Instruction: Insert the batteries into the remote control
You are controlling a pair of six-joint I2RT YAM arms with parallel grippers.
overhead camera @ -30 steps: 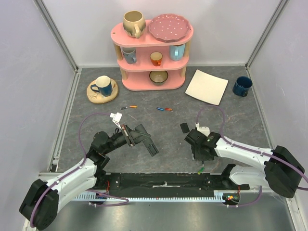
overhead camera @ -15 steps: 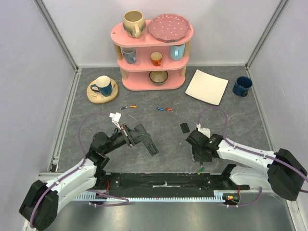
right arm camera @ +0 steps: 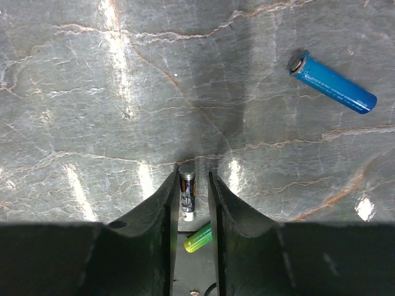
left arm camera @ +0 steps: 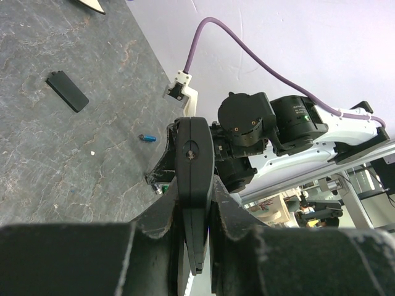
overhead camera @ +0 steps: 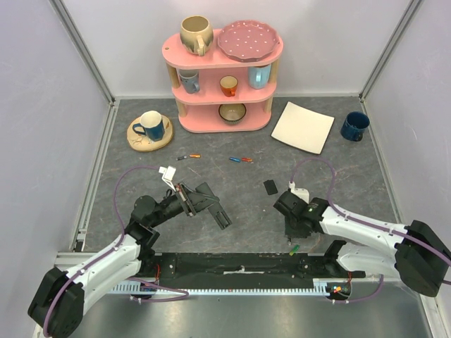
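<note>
My right end effector [right arm camera: 192, 180] straddles a dark battery [right arm camera: 187, 197], narrowly spread. I should centre it before squeezing. My left end effector [left arm camera: 195, 206] pinches the remote control [left arm camera: 193, 154].

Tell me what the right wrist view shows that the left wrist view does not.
Only right wrist: a dark battery between the fingers of the right gripper. Only left wrist: the left gripper shut on the remote control, a loose black cover on the table, and the right arm. Both: the table and, it seems, one blue battery.
</note>
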